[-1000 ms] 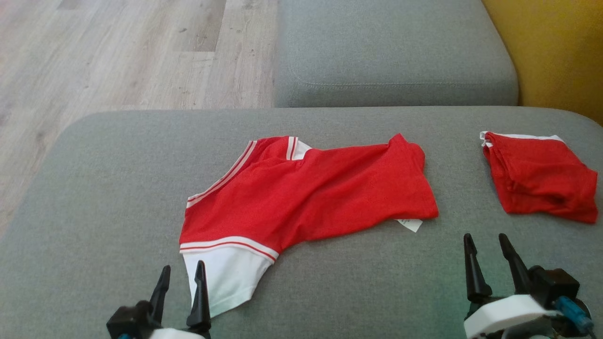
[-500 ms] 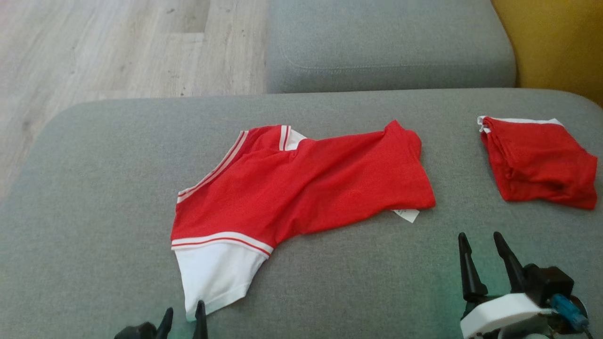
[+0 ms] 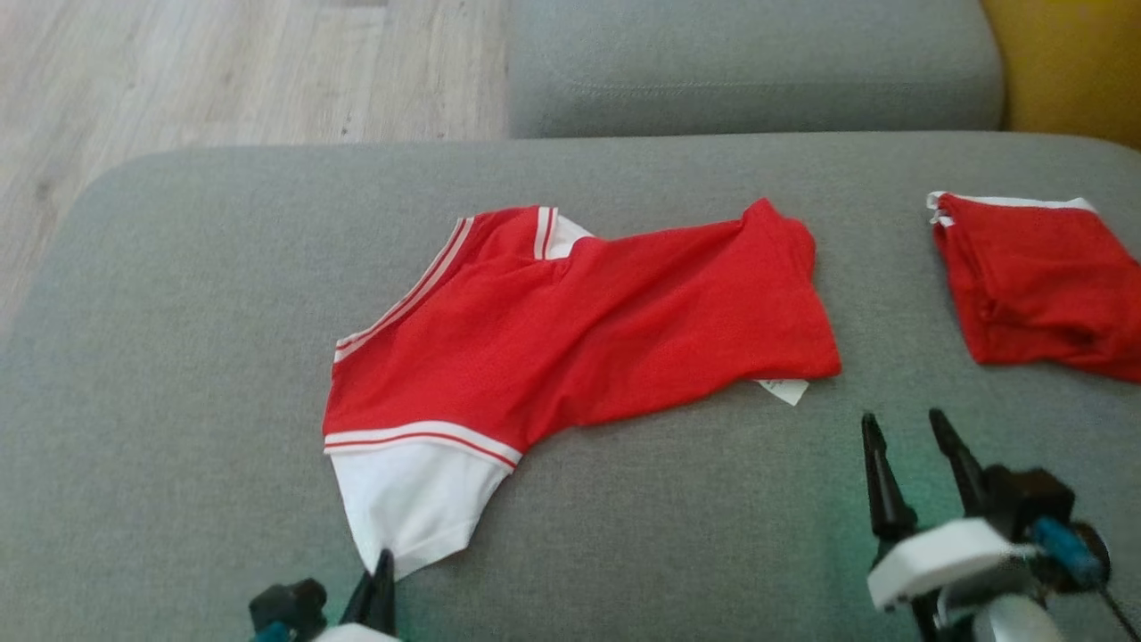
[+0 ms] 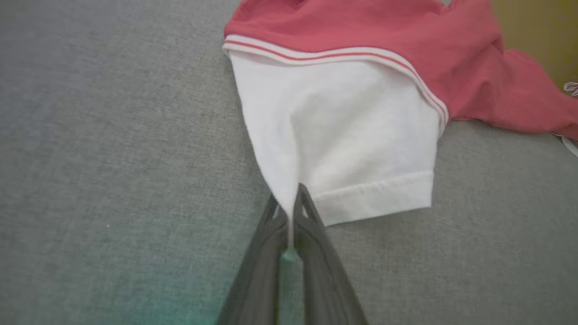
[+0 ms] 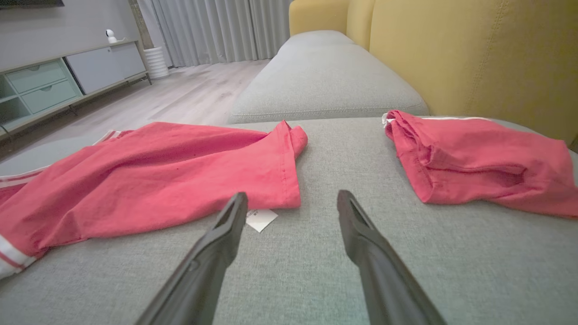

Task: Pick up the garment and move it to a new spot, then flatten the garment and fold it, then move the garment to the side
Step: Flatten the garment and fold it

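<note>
Grey sofa cushion [image 3: 178, 312] carries a red T-shirt [image 3: 606, 321], lying rumpled ahead of both claws. The left claw [image 4: 289, 201] is pinched shut on the near corner of the shirt's white sleeve [image 4: 356, 135], with a thin fold between its fingers. The right claw [image 5: 292, 201] is spread and empty. The shirt's hem and white label [image 5: 260, 220] sit just ahead to its left, a folded red garment [image 5: 474, 158] ahead to its right. The jersey looks thin, light and limp. Lifted by one corner it would likely sag, so the hem corner seems the second hold.

red garments [image 3: 588, 330] [image 3: 1034, 276]: 2 | grey cushions [image 3: 178, 357] [image 3: 740, 62]: 2 | jaws: 2 pairs
</note>
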Controlling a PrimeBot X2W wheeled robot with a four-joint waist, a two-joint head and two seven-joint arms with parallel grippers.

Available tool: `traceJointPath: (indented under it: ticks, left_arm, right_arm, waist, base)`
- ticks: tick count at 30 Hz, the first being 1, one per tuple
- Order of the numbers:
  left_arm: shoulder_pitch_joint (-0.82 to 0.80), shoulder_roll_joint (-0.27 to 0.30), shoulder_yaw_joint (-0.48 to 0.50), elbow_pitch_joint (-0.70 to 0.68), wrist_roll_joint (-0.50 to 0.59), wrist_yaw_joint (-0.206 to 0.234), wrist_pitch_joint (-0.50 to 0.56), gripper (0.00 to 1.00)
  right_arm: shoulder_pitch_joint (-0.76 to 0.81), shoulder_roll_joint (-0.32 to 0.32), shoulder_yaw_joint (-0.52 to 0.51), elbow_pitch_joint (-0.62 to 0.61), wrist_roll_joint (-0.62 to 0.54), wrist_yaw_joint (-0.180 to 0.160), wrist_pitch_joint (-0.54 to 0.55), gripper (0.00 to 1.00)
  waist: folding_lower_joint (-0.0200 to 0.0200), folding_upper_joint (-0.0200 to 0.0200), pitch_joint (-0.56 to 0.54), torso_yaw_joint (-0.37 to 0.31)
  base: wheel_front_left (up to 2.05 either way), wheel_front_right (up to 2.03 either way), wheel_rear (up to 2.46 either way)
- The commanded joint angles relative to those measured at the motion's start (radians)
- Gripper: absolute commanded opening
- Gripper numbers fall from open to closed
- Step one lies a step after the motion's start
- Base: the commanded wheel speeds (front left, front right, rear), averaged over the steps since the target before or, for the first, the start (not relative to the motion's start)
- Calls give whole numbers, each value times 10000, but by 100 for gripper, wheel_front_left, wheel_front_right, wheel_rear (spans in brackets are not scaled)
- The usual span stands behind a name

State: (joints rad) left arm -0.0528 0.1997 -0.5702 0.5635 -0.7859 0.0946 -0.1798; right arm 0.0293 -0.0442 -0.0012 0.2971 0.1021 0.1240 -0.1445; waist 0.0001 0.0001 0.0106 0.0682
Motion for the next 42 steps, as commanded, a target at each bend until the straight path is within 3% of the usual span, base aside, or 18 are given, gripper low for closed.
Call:
traceJointPath:
  ticks: [1,8,16,23,24,25,27,28,29,30,36,42]
  left_arm:
    - [-582,-26,218,-146,49,-76,-189,0]
    - [-1077,-205,209,-246,338,-194,-559,0]
    - [-1502,-242,216,-907,733,-174,-723,0]
    - [-1466,-163,268,-1331,838,-61,-754,0]
    - [-1443,-139,279,-1381,841,-38,-756,0]
    - [-1443,-139,279,-1381,841,-38,-756,0]
    - [-1400,-93,292,-1466,844,5,-756,0]
    - [-1384,-71,298,-1502,842,26,-752,0]
    - [-1370,-51,301,-1535,838,42,-746,0]
    - [-1360,-30,303,-1568,835,54,-738,0]
    - [-1334,140,391,-1888,847,125,-741,0]
    - [-1481,488,759,-2837,764,128,-755,0]
  right_arm:
    - [-735,-60,208,-218,-99,67,1,100]
    - [-2394,-60,-329,1250,-600,67,266,100]
    - [-4408,-60,-1427,4216,-1617,67,370,100]
    - [-4990,-60,-1281,5832,-1870,67,143,100]
    - [-5030,-60,-1211,5981,-1832,67,110,94]
    - [-5030,-60,-1211,5981,-1832,67,110,94]
    - [-5100,-60,-1007,6304,-1654,67,129,42]
    - [-5133,-60,-908,6453,-1579,67,164,29]
    - [-5168,-60,-817,6579,-1511,67,177,8]
    - [-5203,-60,-729,6694,-1399,67,173,0]
    - [-5452,-60,-276,6867,-655,67,-461,0]
    - [-5587,-60,200,6154,350,67,-987,0]
  waist:
    - [-1,-1,132,102]
    - [-1,-1,816,583]
    - [-1,-1,1684,1109]
    - [-1,-1,1713,1100]
    - [-1,-1,1693,1065]
    - [-1,-1,1693,1065]
    - [-1,-1,1655,1006]
    - [-1,-1,1638,974]
    - [-1,-1,1621,951]
    - [-1,-1,1606,932]
    - [-1,-1,1380,773]
    - [-1,-1,643,471]
  base:
    - [0,0,0]
    - [0,0,0]
    - [0,0,0]
    - [0,0,0]
    - [0,0,0]
    - [0,0,0]
    - [0,0,0]
    - [0,0,0]
    - [0,0,0]
    - [0,0,0]
    - [0,0,0]
    - [0,0,0]
